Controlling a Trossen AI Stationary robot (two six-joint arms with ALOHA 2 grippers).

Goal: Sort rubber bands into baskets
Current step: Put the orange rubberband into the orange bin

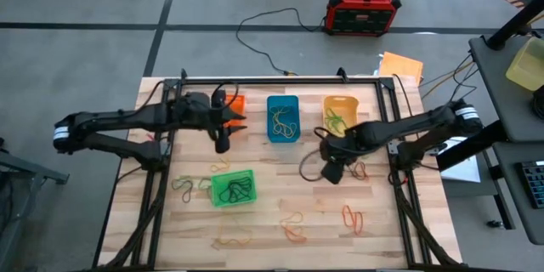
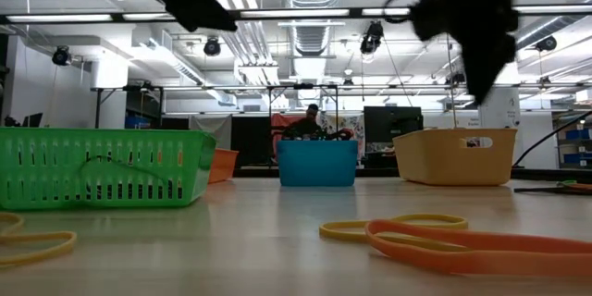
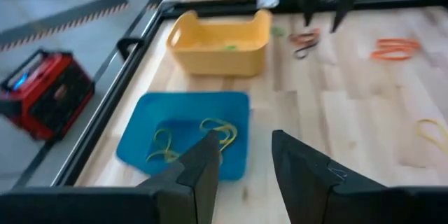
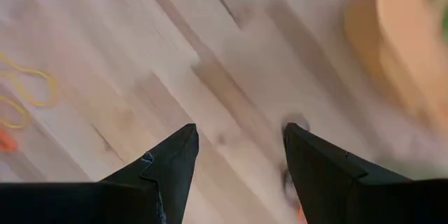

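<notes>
Overhead view: left gripper [image 1: 223, 140] hangs beside the orange basket [image 1: 235, 102], near the blue basket [image 1: 283, 118]; right gripper [image 1: 332, 170] hangs over loose rubber bands [image 1: 358, 170] below the yellow-orange basket [image 1: 340, 112], likely positioned for a pick. Green basket [image 1: 232, 188] already holds bands. Left wrist view: jaws part-open, nothing held. Right wrist view: jaws wide apart, empty, bare wood between them.

baskets [image 1: 283, 117] block rear, front centre open
</notes>
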